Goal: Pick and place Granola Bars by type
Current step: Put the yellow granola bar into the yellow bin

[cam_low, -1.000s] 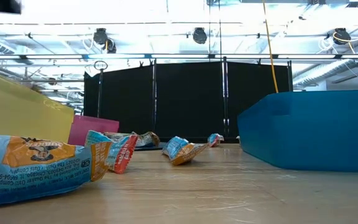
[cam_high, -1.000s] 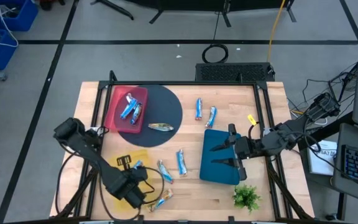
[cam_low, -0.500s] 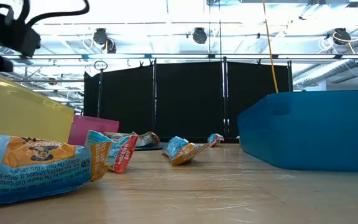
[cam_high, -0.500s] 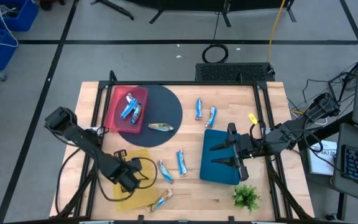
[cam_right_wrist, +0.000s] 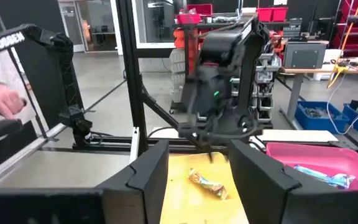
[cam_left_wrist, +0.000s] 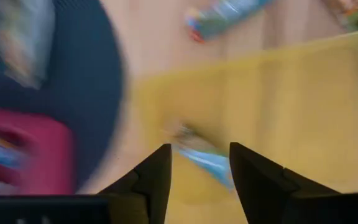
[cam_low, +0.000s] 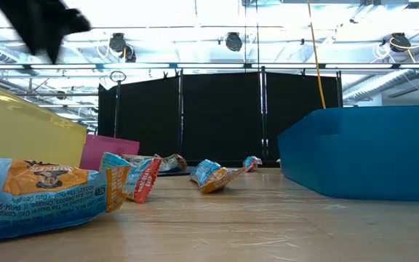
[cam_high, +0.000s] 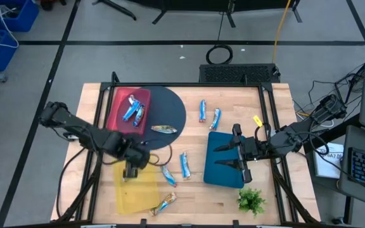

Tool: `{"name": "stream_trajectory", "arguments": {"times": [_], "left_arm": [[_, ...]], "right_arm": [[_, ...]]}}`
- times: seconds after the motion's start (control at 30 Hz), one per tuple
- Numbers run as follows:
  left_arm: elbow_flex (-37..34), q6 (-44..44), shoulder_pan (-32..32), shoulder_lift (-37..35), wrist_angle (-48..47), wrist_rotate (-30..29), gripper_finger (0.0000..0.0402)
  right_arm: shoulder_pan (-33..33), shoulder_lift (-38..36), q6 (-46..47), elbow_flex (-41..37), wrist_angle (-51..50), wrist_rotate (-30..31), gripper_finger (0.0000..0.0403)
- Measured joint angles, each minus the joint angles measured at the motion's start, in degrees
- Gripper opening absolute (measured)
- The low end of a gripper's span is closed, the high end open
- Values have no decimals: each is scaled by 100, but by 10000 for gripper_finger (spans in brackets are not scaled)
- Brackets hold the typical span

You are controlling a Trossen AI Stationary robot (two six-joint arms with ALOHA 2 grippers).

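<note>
The left gripper hangs over the far end of the yellow tray, fingers parted to a middling gap and holding nothing. In the left wrist view a blue-wrapped granola bar lies on the yellow just ahead of the fingertips, its long axis slanting across the gap rather than square to it (the picture is smeared, so the angle is approximate).

On the bare wood just beside the tray lies a tan-and-blue bar, running diagonally from the near left toward the far right. The blue bar next to it lies nearly straight front to back. The left arm is the nearer to both.

The right gripper waits over the blue tray, fingers apart and empty. Two more bars lie on the wood beyond it, others in the red tray.
</note>
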Motion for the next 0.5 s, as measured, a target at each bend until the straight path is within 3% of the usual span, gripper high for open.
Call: {"name": "stream_trajectory", "arguments": {"times": [0.17, 0.33, 0.5], "left_arm": [[323, 1765, 1108, 39, 226, -810, 178], [280, 2938, 2370, 213, 760, -719, 199], [277, 3793, 3284, 497, 1126, -90, 232]], "right_arm": [[-24, 0, -9, 2, -2, -2, 160], [-24, 0, -4, 2, -23, -2, 160], [-24, 0, 0, 2, -102, -2, 160]]}}
